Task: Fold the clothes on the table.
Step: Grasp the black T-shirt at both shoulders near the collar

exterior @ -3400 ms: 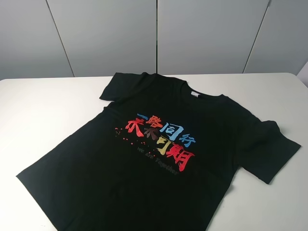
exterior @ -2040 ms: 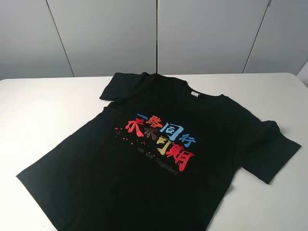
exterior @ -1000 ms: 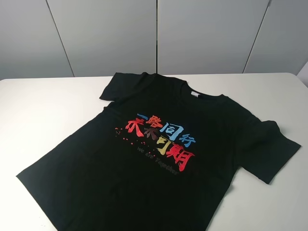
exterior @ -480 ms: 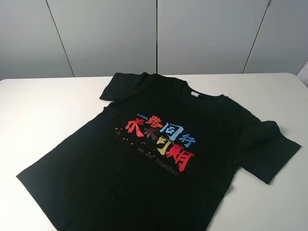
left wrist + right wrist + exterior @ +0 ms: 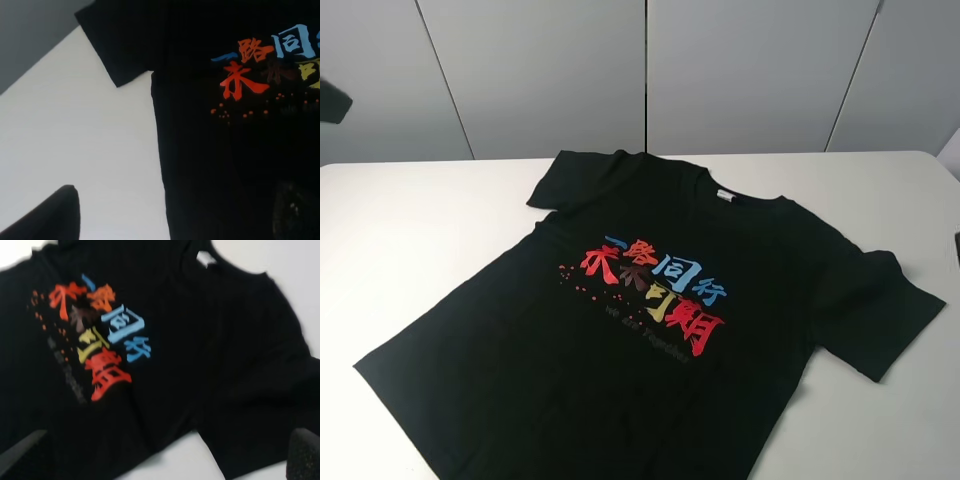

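A black short-sleeved cotton T-shirt (image 5: 650, 340) with red, blue and yellow printed characters is laid flat, print up, on a large white smooth-topped desk (image 5: 410, 230). Its long axis is set on a slant. The small white neck label (image 5: 725, 196) is placed at the far side, right of the middle, and the hem (image 5: 420, 410) at the near left, partly cut off by the high view's edge. The far-left sleeve (image 5: 575, 178) is spread out toward the back, and the right sleeve (image 5: 880, 320) lies nearer. No fold has yet been made.

The left claw (image 5: 175, 215) is held clear of the cloth, its fingertips (image 5: 60, 215) spread wide and nothing gripped. The far-left sleeve and the straight side edge are seen ahead of it. The right claw (image 5: 165, 455) is likewise parted wide and empty, with the neck label and the right sleeve ahead.

Each sleeve is judged best taken by the arm on its own side, with the grasps lined up to the slanted axis rather than to the desk edge.
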Available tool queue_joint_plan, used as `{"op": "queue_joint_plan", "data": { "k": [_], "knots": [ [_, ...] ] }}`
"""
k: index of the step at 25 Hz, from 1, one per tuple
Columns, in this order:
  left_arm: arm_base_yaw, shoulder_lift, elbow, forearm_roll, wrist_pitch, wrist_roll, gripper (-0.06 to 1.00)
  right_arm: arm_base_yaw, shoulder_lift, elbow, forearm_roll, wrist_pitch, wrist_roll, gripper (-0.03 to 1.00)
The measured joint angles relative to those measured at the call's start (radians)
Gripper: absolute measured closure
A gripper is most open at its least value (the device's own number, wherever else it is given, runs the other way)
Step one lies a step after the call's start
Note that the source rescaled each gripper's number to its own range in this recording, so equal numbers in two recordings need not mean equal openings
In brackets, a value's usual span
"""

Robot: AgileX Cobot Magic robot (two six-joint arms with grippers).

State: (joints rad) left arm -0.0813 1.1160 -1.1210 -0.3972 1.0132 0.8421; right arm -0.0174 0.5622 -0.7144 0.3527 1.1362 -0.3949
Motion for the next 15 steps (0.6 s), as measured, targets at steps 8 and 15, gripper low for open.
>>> {"op": "queue_joint_plan", "data": {
  "k": [8, 15],
  "knots": [
    [-0.08, 0.394, -0.326, -0.052, 0.073, 0.201, -0.06, 0.0, 0.215, -0.023, 0.087, 0.003, -0.148, -0.03],
    [-0.227, 0.694, -0.471, 0.149, 0.062, 0.207, -0.06, 0.059, 0.345, -0.024, 0.149, 0.005, -0.21, -0.03]
  ]
}}
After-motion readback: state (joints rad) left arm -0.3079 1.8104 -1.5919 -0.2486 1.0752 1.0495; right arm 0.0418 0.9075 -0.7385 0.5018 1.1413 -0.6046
